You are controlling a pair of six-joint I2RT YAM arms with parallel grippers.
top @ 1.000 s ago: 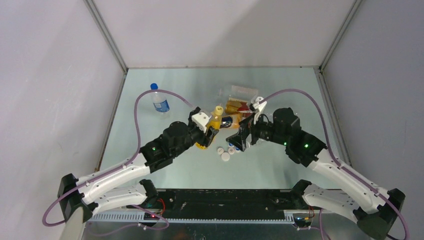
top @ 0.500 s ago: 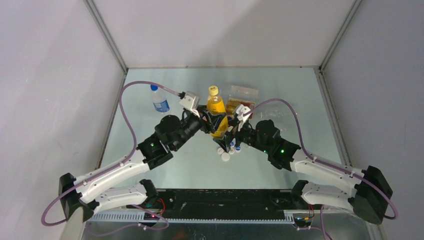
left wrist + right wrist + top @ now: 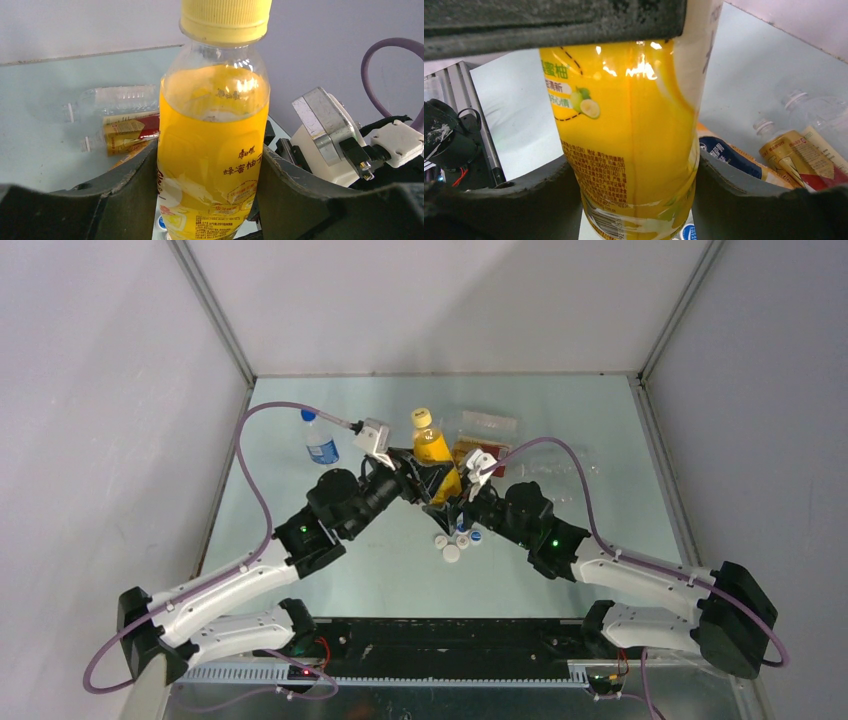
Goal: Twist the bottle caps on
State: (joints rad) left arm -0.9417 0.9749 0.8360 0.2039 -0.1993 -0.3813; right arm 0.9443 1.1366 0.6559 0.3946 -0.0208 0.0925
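Observation:
The orange-yellow bottle [image 3: 434, 456] is held upright in the air above the table's middle with its yellow cap [image 3: 423, 418] on its neck. It fills the left wrist view [image 3: 212, 150], with the cap [image 3: 225, 20] at the top. My left gripper [image 3: 413, 476] is shut on its middle [image 3: 210, 200]. My right gripper [image 3: 448, 500] is shut on its lower part [image 3: 634, 200], just under the left fingers [image 3: 554, 22]. Several loose white and blue caps [image 3: 455, 544] lie on the table right below the bottle; one blue cap [image 3: 688, 232] shows under it.
A clear bottle with a blue label [image 3: 320, 445] and blue cap stands at the back left. Uncapped bottles lie in a pile behind [image 3: 482, 440]: orange with dark-blue label [image 3: 729, 155], gold-and-red label [image 3: 799, 155], plain clear [image 3: 819, 110].
The orange-yellow bottle has gone from low and tilted to upright and raised. My left gripper rose with it, and my right gripper moved left and closed on its lower part.

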